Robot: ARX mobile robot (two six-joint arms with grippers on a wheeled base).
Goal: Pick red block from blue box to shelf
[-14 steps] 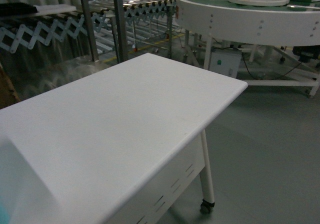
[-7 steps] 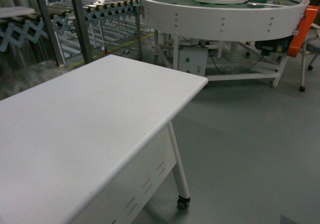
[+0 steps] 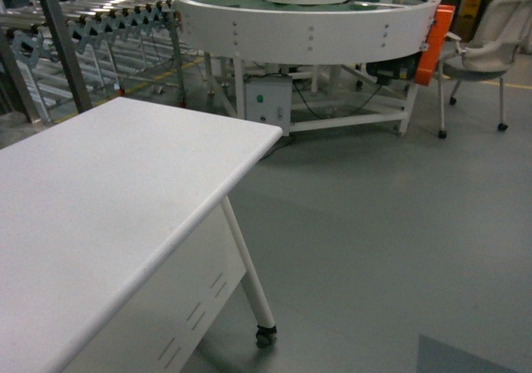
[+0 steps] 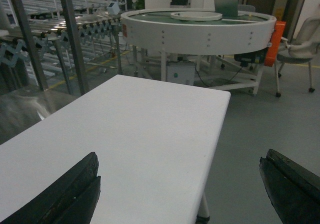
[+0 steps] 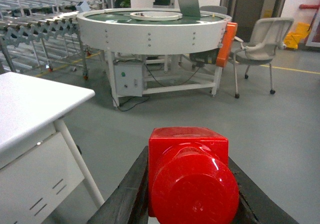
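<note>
The red block (image 5: 190, 179) fills the bottom of the right wrist view, its round stud facing the camera. My right gripper (image 5: 189, 160) is shut on it, one dark finger pressed against each side, held in the air over grey floor. My left gripper (image 4: 180, 156) hangs open above the white table (image 4: 150, 129) with nothing between its fingers (image 4: 75, 189). Shiny steel uprights (image 4: 74, 39), which look like part of the shelf, stand beyond the table's far left edge. The blue box is out of view. Neither gripper shows in the head view.
A large round white conveyor table (image 3: 307, 20) stands ahead on a white frame with a small control box (image 3: 268, 103). A grey chair (image 3: 486, 53) is at the far right. An expandable roller conveyor (image 3: 100, 16) runs at the back left. The table's castor leg (image 3: 264, 333) is close by.
The head view has swung to the right. The white table has slid toward the left of the view, and the round conveyor, orange guard and chair have come more fully into sight.
</note>
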